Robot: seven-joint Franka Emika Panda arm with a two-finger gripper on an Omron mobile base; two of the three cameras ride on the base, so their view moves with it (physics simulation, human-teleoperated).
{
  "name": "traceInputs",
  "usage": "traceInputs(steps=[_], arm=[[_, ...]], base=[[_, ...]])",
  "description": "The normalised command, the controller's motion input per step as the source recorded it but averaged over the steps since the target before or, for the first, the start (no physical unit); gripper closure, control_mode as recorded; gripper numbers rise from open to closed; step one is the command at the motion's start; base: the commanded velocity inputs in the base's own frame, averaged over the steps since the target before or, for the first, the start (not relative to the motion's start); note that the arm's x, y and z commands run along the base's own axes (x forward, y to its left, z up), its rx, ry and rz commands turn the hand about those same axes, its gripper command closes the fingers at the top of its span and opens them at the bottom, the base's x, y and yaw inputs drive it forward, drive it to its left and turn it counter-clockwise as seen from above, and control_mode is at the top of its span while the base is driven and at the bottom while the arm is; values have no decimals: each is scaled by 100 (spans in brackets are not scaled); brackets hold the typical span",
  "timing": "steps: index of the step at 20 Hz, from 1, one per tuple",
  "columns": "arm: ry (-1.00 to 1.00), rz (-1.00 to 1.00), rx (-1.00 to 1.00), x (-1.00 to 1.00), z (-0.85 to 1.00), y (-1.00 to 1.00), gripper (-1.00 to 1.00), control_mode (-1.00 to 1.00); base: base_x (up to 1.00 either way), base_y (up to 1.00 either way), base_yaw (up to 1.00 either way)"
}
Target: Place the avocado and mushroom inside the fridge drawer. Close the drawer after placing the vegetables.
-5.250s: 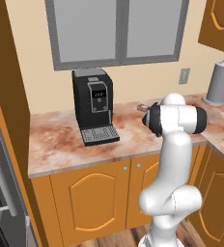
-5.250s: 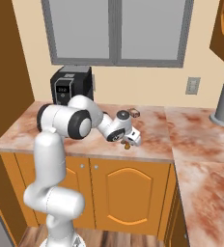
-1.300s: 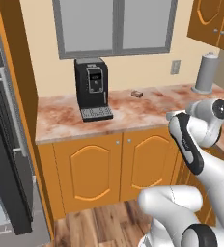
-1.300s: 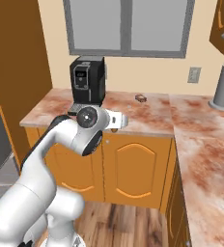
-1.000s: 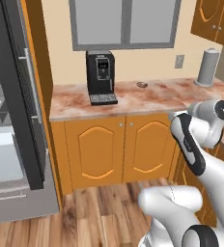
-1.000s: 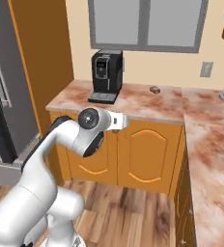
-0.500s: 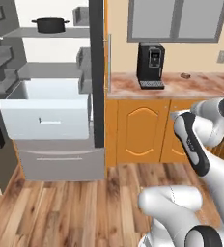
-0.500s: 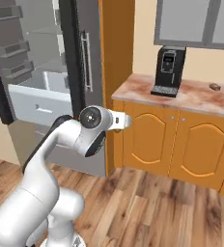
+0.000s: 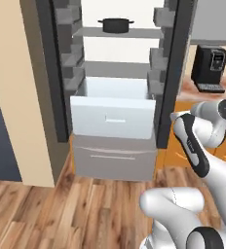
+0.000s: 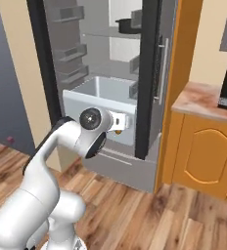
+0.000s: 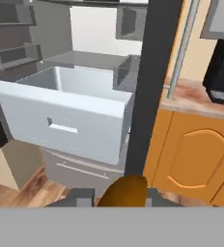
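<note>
The fridge drawer (image 9: 112,116) is a wide pale bin, pulled out of the open fridge; it also appears as fridge drawer (image 10: 76,105) and fridge drawer (image 11: 61,125). My gripper (image 10: 119,128) hangs in front of the drawer's right end, a short way back from it. In the hand view the gripper (image 11: 119,195) is shut on a rounded olive-brown fruit, the avocado (image 11: 126,189), which bulges up between the fingers. The drawer's inside is mostly hidden by its front panel. The mushroom is out of view.
An opaque grey drawer (image 9: 114,158) sits below the bin. A black pot (image 9: 115,24) stands on an upper shelf. The dark fridge frame (image 11: 150,87) rises right of the drawer, with orange cabinets (image 10: 203,151) and the black coffee machine (image 9: 210,68) beyond. Wooden floor lies below.
The whole picture has shifted: the base has driven from the counter to face the open fridge, which is now centred and larger. The arm keeps its pose and the fruit stays gripped.
</note>
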Motion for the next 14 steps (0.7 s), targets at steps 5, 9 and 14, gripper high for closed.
traceInputs(steps=[5,9,14], arm=[[0,0,0,0,0,0,100,100],[0,0,0,0,0,0,100,100],[0,0,0,0,0,0,100,100]], base=[[5,100,27],[67,69,5],[91,17,-5]])
